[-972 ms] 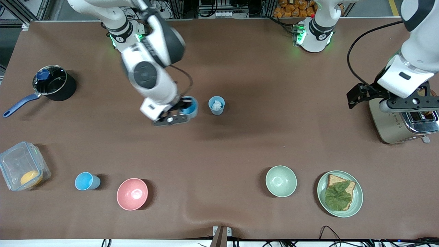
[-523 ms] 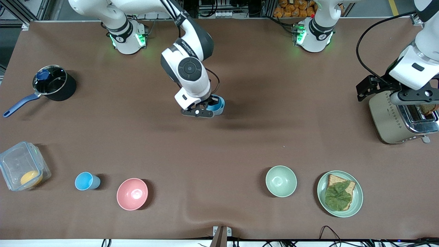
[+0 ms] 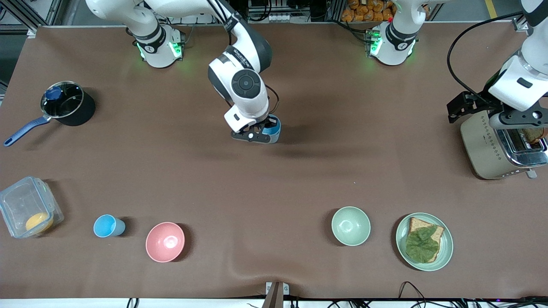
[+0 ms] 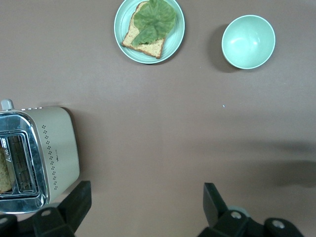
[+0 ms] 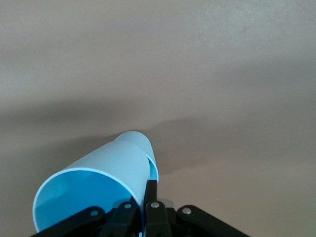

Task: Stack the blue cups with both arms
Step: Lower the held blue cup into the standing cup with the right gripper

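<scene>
My right gripper (image 3: 256,135) is shut on the rim wall of a bright sky-blue cup (image 3: 272,130), at mid-table where the paler cup stood. In the right wrist view the gripper (image 5: 144,195) pinches the cup (image 5: 106,165) with one finger inside and one outside. A second blue rim (image 5: 156,170) shows close against it; I cannot tell if the cups are nested. Another sky-blue cup (image 3: 107,226) stands beside the pink bowl (image 3: 165,241). My left gripper (image 3: 519,125) is open and empty over the toaster (image 3: 486,147); it also shows in its own wrist view (image 4: 145,197).
A black pot (image 3: 67,103) and a clear box (image 3: 26,207) stand toward the right arm's end. A pale green bowl (image 3: 350,225) and a plate (image 3: 445,252) with bread and a leaf lie nearer the front camera. The toaster also shows in the left wrist view (image 4: 52,150).
My right gripper carried the sky-blue cup toward the left arm's end, onto the spot of the paler cup, which is now hidden. The left gripper shifted slightly over the toaster.
</scene>
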